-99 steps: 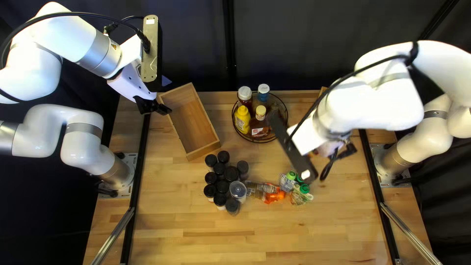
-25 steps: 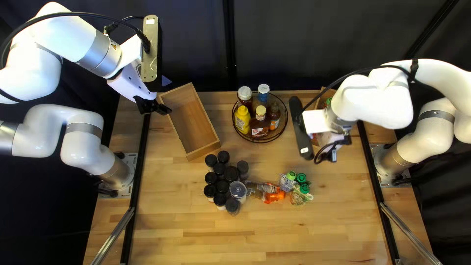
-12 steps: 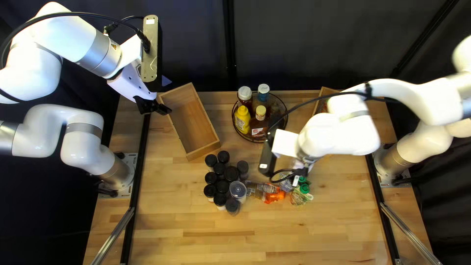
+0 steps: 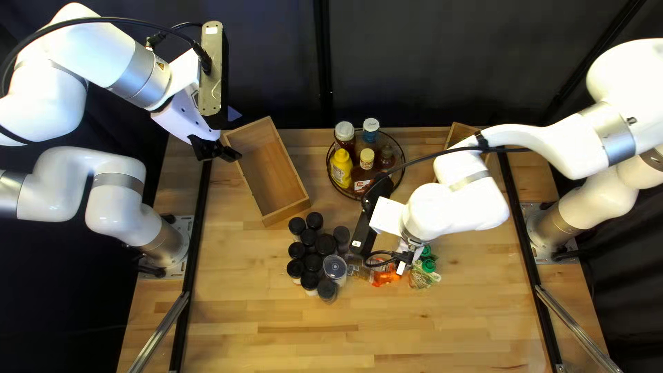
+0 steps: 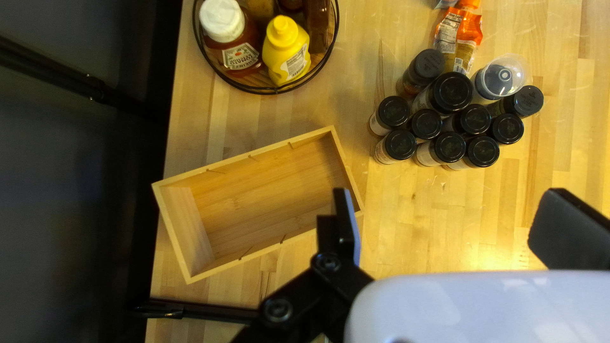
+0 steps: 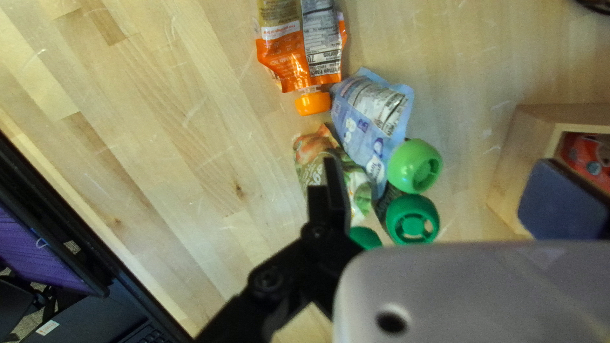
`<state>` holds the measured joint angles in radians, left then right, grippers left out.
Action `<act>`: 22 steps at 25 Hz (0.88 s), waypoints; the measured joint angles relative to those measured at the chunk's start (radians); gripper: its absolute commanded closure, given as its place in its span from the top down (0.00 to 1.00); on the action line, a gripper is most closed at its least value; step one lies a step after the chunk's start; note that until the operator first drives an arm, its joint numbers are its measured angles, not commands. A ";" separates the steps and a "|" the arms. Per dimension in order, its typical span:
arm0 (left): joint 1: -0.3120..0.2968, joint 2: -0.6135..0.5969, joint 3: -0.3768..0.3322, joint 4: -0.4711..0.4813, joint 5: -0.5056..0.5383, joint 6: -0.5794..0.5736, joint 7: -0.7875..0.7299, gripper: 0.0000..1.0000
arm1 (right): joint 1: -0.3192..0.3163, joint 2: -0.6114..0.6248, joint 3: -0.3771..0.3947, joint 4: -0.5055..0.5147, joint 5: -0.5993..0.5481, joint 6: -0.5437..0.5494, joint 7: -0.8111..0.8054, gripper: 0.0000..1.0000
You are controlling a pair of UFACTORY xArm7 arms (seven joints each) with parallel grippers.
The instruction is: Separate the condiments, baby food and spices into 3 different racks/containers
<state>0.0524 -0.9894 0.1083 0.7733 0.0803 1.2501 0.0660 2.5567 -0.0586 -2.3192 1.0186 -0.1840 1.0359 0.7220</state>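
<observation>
The right wrist view shows the baby food pouches more fully than the top left view, where they are partly covered by the right arm (image 4: 459, 200). An orange-capped pouch (image 6: 289, 60), a blue pouch with a light-green cap (image 6: 372, 111) and a patterned pouch (image 6: 314, 162) are seen close together, with a dark-green cap (image 6: 413, 219) beside the light-green one. The pouches lie just right of the black-capped spice jars (image 4: 313, 262).

The fingers of the right gripper (image 4: 404, 257) are set wide apart, with nothing held. The patterned pouch is partly covered by one finger; contact cannot be determined. An orange-red item (image 6: 591, 159) is visible inside the far-right wooden box (image 6: 505, 178), which is partly covered by the other finger. That item cannot be identified.

The fingers of the left gripper (image 4: 228, 152) are likewise set wide apart, with nothing held. The gripper is positioned at the left side of the far-left wooden box (image 4: 289, 211). A clear domed lid (image 5: 508, 73) is distinguished among the spice jars in the left wrist view.

The condiments stand in the round wire basket (image 4: 366, 199), between the boxes. A yellow mustard bottle (image 4: 341, 168) and a white-capped ketchup bottle (image 5: 222, 38) are included. The basket is cut off in the left wrist view.
</observation>
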 measured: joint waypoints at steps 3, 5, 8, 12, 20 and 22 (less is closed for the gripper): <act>0.000 0.000 0.000 0.000 0.000 0.000 0.000 1.00 | 0.002 -0.021 -0.004 -0.004 -0.019 -0.004 0.030 1.00; 0.000 0.000 0.000 0.000 0.000 0.000 0.000 1.00 | 0.007 -0.033 -0.005 -0.003 -0.032 0.001 0.054 0.98; 0.000 0.000 0.000 0.000 0.000 0.000 0.000 1.00 | 0.016 -0.055 -0.008 0.009 -0.056 0.019 0.092 0.90; 0.000 0.000 0.000 0.000 0.000 0.000 0.000 1.00 | 0.026 -0.079 -0.012 0.019 -0.080 0.031 0.132 0.70; 0.000 0.000 0.000 0.000 0.000 0.000 0.000 1.00 | 0.043 -0.099 -0.017 0.024 -0.108 0.043 0.195 0.02; 0.000 0.000 0.000 0.000 0.000 0.000 0.000 1.00 | 0.046 -0.096 -0.016 0.024 -0.110 0.049 0.206 0.02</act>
<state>0.0524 -0.9894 0.1083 0.7733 0.0803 1.2501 0.0660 2.6029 -0.1550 -2.3353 1.0422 -0.2945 1.0848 0.9278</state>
